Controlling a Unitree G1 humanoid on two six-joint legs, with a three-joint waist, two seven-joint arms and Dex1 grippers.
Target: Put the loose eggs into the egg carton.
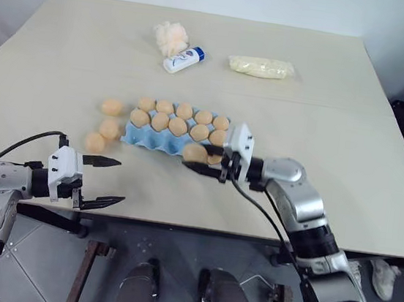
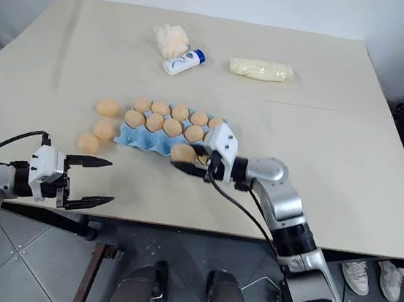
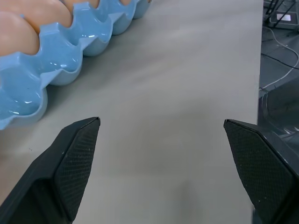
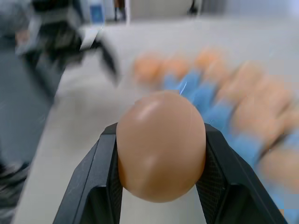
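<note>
Here, at lower left of the left eye view, the left gripper (image 1: 110,181) hovers over the near edge of the tabletop (image 1: 349,154) with its fingers (image 3: 77,158) spread wide and nothing between them. Right of centre, the right gripper (image 1: 199,162) points toward the frame's left, its fingers (image 4: 100,172) pinching one egg (image 4: 161,145) just at the near row of the egg carton (image 1: 148,138). The light blue carton lies mid-frame; its two farther rows hold eggs, and the near row's left cups show bare. Three loose eggs (image 1: 110,128) rest on the tabletop just left of the carton, apart from the left gripper: one at the carton's far left corner, one beside its left edge, one nearest the camera. Farther back, in the upper middle, lie a fluffy cream-orange puff (image 1: 169,37), a small white tube (image 1: 183,59) touching it, and, to the right, a pale yellow bag (image 1: 261,68).
</note>
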